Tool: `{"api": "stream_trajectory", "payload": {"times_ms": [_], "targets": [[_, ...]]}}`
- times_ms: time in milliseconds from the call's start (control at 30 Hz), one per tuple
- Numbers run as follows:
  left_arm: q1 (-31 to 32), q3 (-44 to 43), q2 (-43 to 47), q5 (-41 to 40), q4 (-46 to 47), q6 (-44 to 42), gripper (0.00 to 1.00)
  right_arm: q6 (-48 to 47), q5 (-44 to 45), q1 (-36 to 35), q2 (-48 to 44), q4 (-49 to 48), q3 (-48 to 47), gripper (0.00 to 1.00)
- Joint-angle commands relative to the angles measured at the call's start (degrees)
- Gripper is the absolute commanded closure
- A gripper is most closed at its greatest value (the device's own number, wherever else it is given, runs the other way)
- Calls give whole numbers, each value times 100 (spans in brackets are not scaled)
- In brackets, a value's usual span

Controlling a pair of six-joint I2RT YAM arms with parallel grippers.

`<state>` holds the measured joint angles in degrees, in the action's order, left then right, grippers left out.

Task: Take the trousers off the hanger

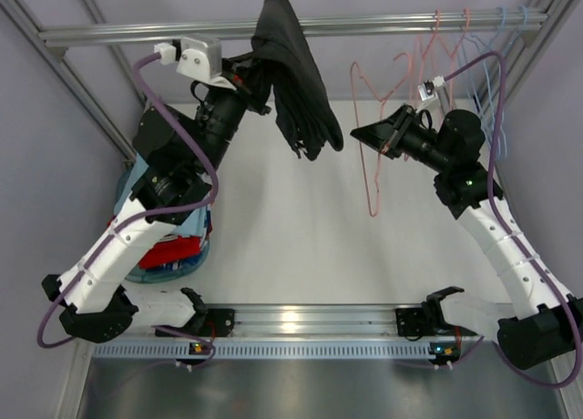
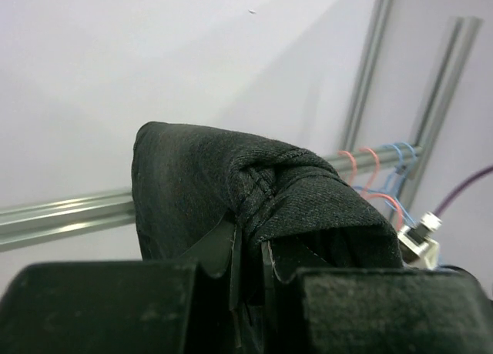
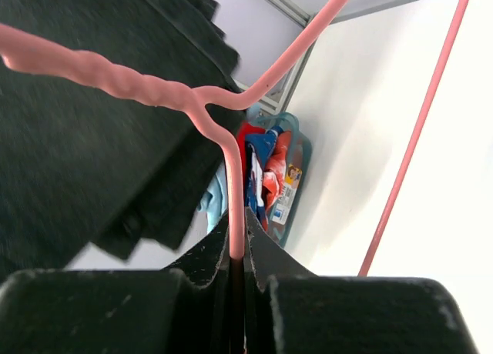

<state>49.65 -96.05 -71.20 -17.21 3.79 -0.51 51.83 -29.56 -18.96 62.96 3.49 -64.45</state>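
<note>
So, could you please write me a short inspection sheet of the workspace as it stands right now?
Surface: white table, no stains seen.
Job's things: black trousers hang from the left gripper; pink hanger is held apart from them in the right gripper.
Clutter: basket of red and blue clothes at the table's left.
Grippers: left gripper shut on the trousers; right gripper shut on the hanger.
Cables: purple cable loops along each arm; no snag seen.
Surroundings: metal rail carries spare hangers, pink and blue; plain grey walls.
</note>
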Motion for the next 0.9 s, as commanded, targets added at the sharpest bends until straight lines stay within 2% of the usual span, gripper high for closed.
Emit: {"api": "stream_trajectory", "payload": {"times_ms": [0,233,433,700,867], "targets": [[-429,-309,369,130,807,25,100,-296,21,-46,-214,-33,-94,100],[-1964,279,1238,201,518,411,100,-516,-41,-38,-302,108,-112,100],[-3362,517,2082,245,-150,834,100,-613,-76,-46,-425,205,-16,100],[-4331,614,3207,51,-888,588,100,-736,-138,-55,-539,363,2,100],[-4920,973,3832,-168,-1327,202,100,-736,-138,-55,-557,416,-15,100]]}}
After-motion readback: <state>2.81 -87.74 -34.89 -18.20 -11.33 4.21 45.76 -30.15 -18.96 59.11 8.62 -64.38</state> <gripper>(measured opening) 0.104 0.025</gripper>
